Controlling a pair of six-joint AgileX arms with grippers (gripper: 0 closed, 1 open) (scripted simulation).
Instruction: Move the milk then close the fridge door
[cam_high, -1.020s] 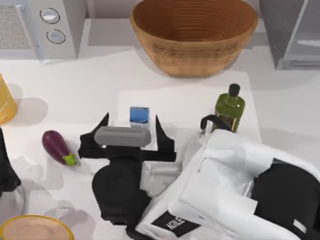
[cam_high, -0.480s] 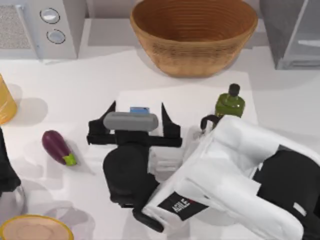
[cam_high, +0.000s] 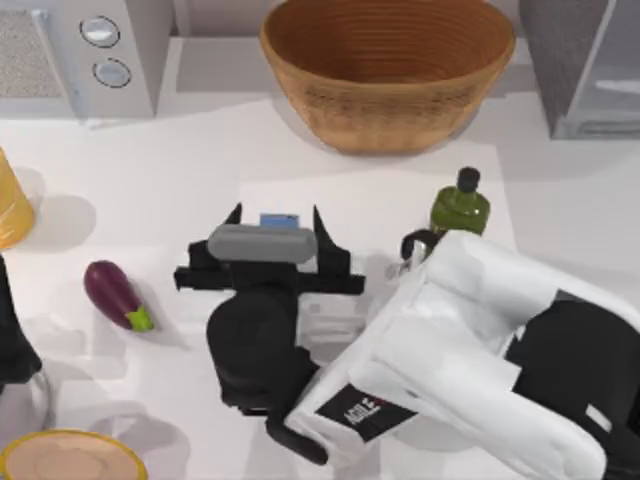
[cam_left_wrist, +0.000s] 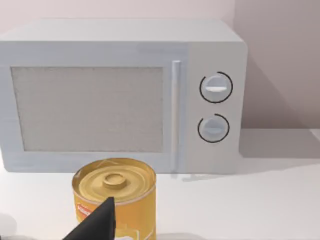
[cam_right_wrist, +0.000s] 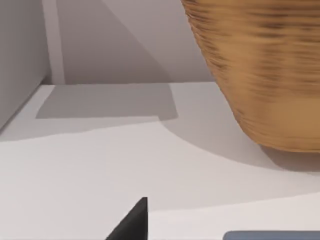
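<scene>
Since a second ago the right gripper (cam_high: 277, 222) has travelled from nearer the front edge of the worktop (cam_high: 180, 170) toward its back edge, and over the last half second its two dark fingers (cam_high: 325, 240) have drawn closer together on either side of the milk (cam_high: 279, 220). From above, only a sliver of the carton's blue top shows past the grey bar of the gripper body, sitting between the two finger tips near the middle of the worktop. The fingers stand close at the carton's left and right sides, but whether they actually press on it cannot be told, since the gripper body hides the contact. In the right wrist view one dark finger tip (cam_right_wrist: 131, 222) and a strip of the blue carton top (cam_right_wrist: 270, 235) sit at the near edge, with the wicker basket (cam_right_wrist: 260, 70) beyond. The basket stands at the middle of the worktop's back edge, and the green oil bottle (cam_high: 459, 212) is upright just to the right of the gripper, partly behind the white right arm (cam_high: 470, 350). The fridge door (cam_high: 605, 65) stands open at the back right corner. A microwave (cam_high: 85, 50) occupies the back left corner, an eggplant (cam_high: 117, 294) lies toward the left edge, and a yellow can (cam_left_wrist: 116, 197) stands in front of the microwave by the parked left gripper (cam_left_wrist: 95, 222) at the left edge.
</scene>
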